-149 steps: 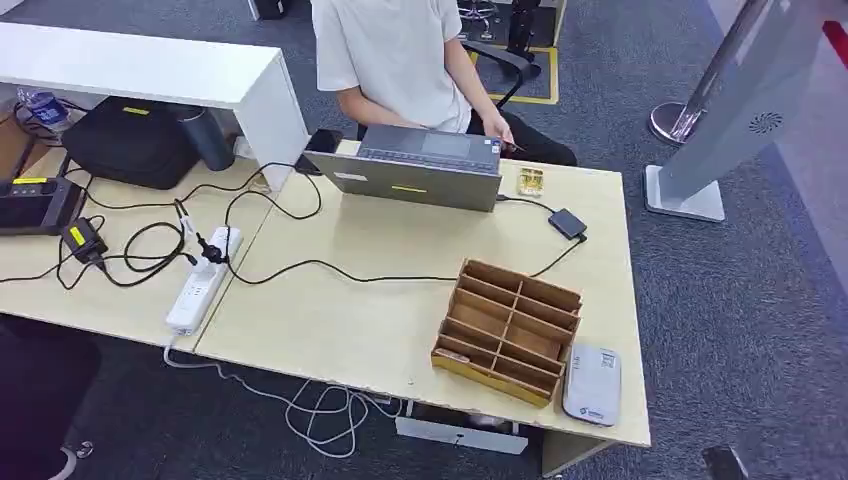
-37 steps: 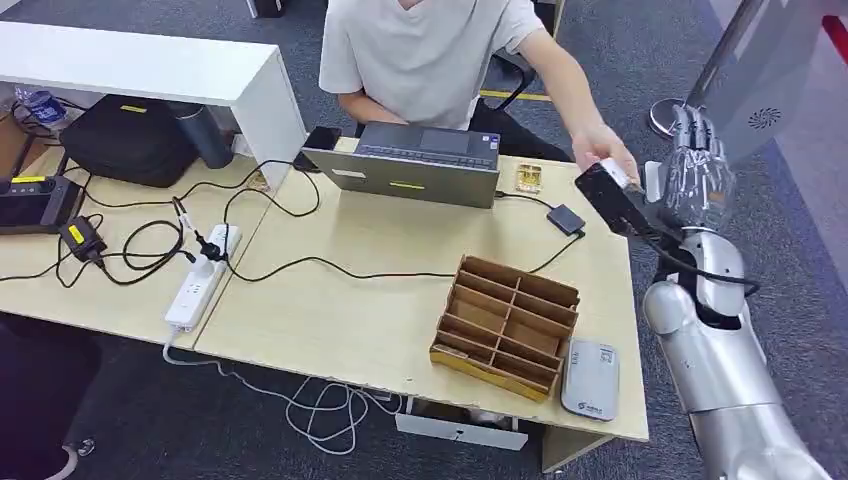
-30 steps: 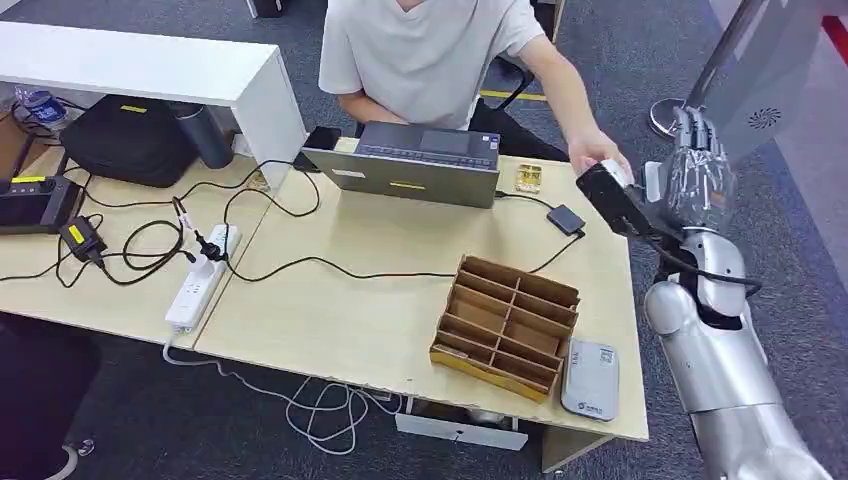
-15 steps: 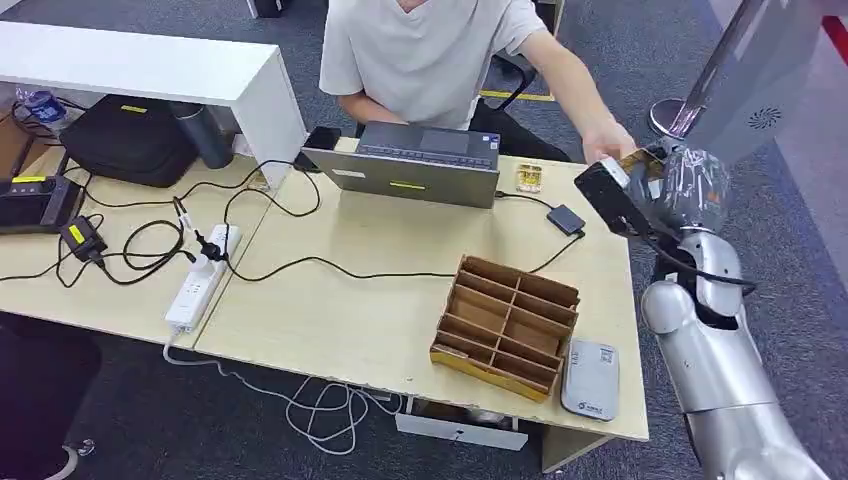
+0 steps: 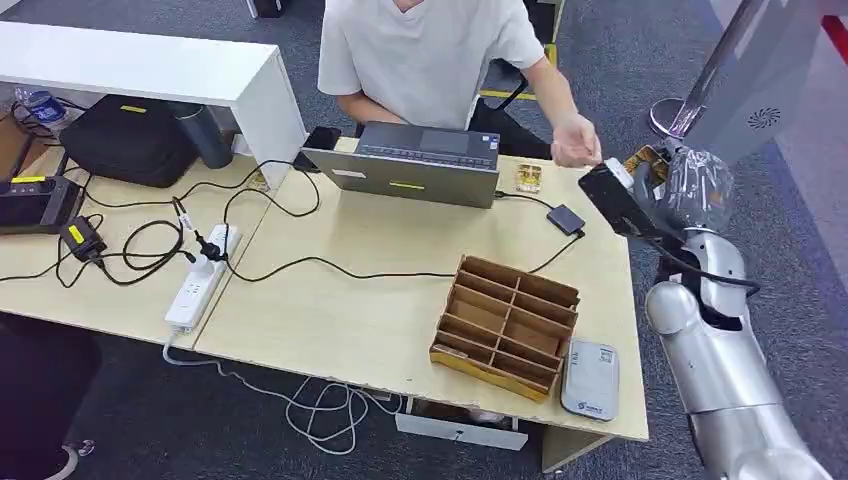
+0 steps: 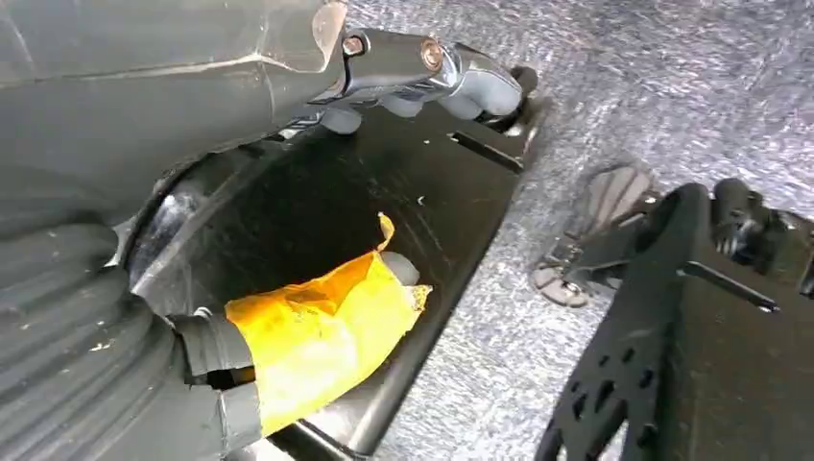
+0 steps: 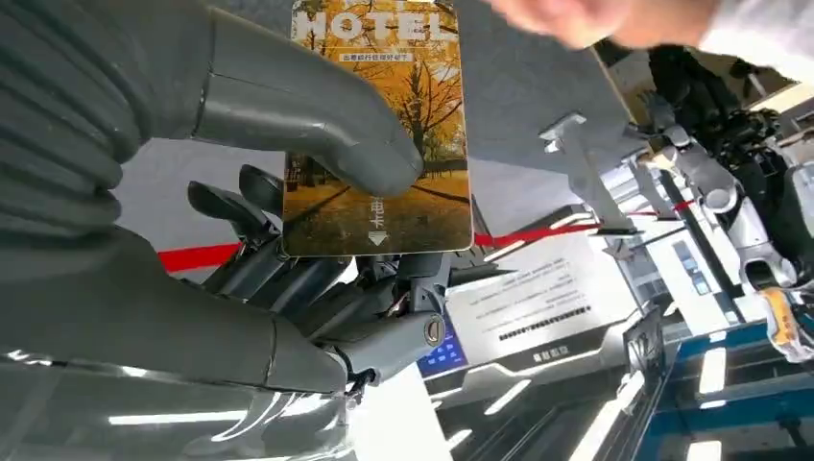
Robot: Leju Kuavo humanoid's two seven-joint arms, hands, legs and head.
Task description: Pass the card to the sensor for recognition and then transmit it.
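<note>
My right hand (image 5: 692,186) is raised beyond the desk's far right corner and pinches an orange hotel card (image 5: 646,160). In the right wrist view the thumb (image 7: 317,115) presses the card (image 7: 384,182) against the darker fingers behind it. A person's hand (image 5: 572,150) hovers just left of the card, apart from it. A small black square device (image 5: 566,221) on a cable lies on the desk (image 5: 330,320) below my hand. My left hand (image 6: 317,327), its thumb wrapped in yellow tape, hangs over the carpet and holds nothing.
A wooden divided box (image 5: 508,326) and a grey flat device (image 5: 590,379) sit near the desk's front right. A laptop (image 5: 415,165), a power strip (image 5: 203,277) and cables lie to the left. A grey kiosk stand (image 5: 745,90) rises behind my right hand.
My right arm rose into view beside the desk. The person put the card into my right hand, whose fingers closed on it, then drew their hand back to the left.
</note>
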